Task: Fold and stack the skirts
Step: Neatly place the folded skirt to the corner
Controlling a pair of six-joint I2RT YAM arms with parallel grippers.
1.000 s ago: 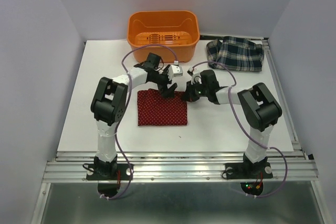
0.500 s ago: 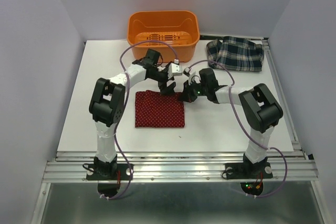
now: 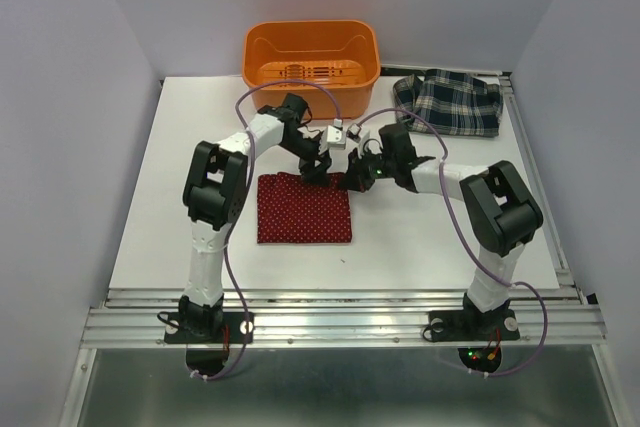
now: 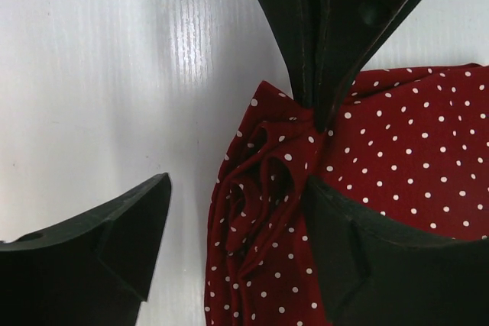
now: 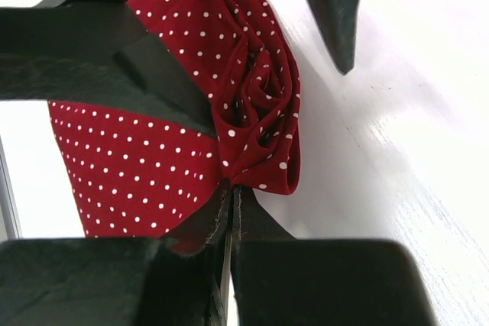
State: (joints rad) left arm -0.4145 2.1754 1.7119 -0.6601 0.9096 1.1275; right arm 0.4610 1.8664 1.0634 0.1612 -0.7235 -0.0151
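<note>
The dark red dotted skirt [image 3: 302, 212] lies folded into a rectangle in the middle of the table. Its far right corner is bunched into folds [image 4: 263, 181]. My right gripper [image 3: 352, 181] is shut on that corner; the right wrist view shows the cloth pinched at the closed tips [image 5: 231, 192]. My left gripper [image 3: 318, 169] stands open over the same corner [image 4: 237, 223]. One of its fingers [image 4: 107, 238] hovers over bare table. The other finger [image 4: 382, 257] is over the skirt. The plaid skirt [image 3: 448, 102] lies crumpled at the back right, away from both grippers.
An orange plastic bin [image 3: 310, 59] stands at the back centre, just behind the two grippers. The white table [image 3: 430, 237] ends in a metal rail along the near edge. Grey walls stand on both sides.
The red skirt has slid a little to the left. My left gripper has stayed over the skirt's far right corner, close beside the right gripper, which stayed shut on that corner.
</note>
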